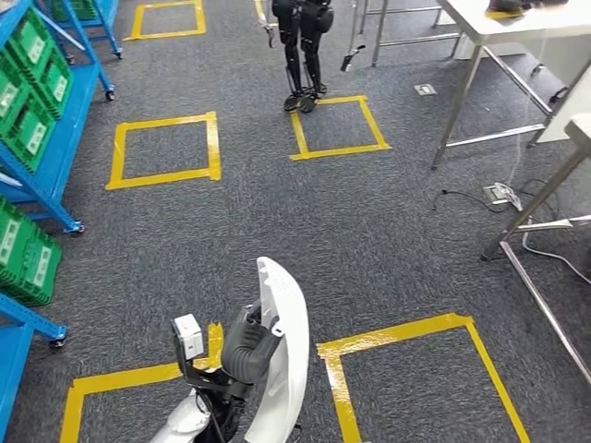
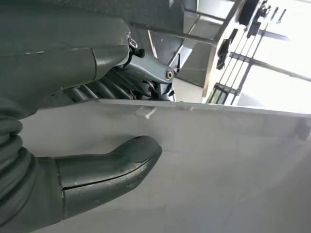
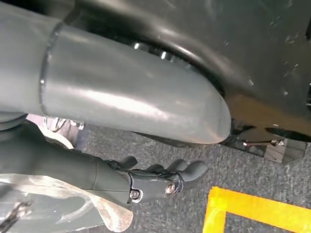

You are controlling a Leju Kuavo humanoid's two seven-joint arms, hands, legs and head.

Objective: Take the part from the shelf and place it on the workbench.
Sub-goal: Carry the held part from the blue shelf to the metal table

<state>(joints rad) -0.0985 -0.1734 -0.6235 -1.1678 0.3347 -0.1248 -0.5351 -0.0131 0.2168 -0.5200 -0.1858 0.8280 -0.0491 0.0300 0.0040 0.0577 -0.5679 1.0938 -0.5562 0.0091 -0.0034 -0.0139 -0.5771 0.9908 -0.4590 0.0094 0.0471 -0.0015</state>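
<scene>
I see grey carpet floor (image 1: 391,231) marked with yellow tape squares (image 1: 164,148); blue metal shelves (image 1: 59,157) carry green plastic bins (image 1: 31,129) at left.

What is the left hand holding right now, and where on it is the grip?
The left hand holds the curved white part, gripping it partway along its inner edge, thumb pressed flat on its face.

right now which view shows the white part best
Head view: the whole curved white part shows, held by the left hand. Left wrist view gives just a flat stretch of it under the thumb; right wrist view shows none clearly.
</scene>
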